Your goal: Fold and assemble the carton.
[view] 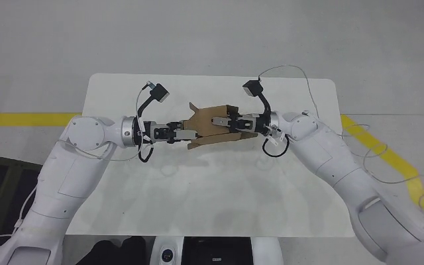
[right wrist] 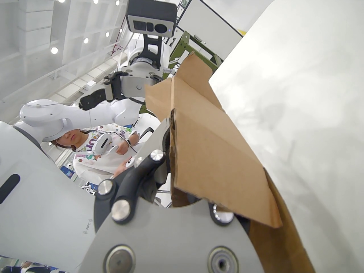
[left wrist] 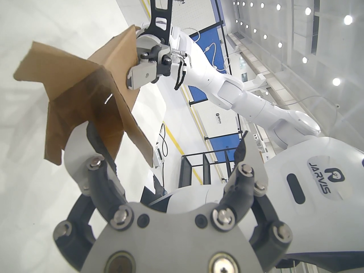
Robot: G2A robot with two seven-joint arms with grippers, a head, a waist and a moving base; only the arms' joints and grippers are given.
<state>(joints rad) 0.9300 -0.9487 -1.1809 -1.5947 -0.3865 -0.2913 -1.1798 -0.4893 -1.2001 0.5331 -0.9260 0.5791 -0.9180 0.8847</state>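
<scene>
A brown cardboard carton [view: 211, 126], partly unfolded with its flaps sticking out, is held above the middle of the white table [view: 212, 199]. My right gripper [view: 220, 122] is shut on one carton wall; in the right wrist view that wall [right wrist: 210, 154] runs between its jaws and hides the far finger. The left wrist view shows the same gripper [left wrist: 136, 78] pinching the wall's edge. My left gripper [view: 187, 134] is at the carton's other end, open wide [left wrist: 165, 132], with one finger [left wrist: 93, 140] against the lower flap of the carton [left wrist: 85, 100] and the other well apart from it.
The table has bare room in front of and behind the carton. Its back edge [view: 212, 75] and front edge [view: 212, 235] are in view. Loose cables hang off both wrists, one of them [view: 301, 73] above the table's right part.
</scene>
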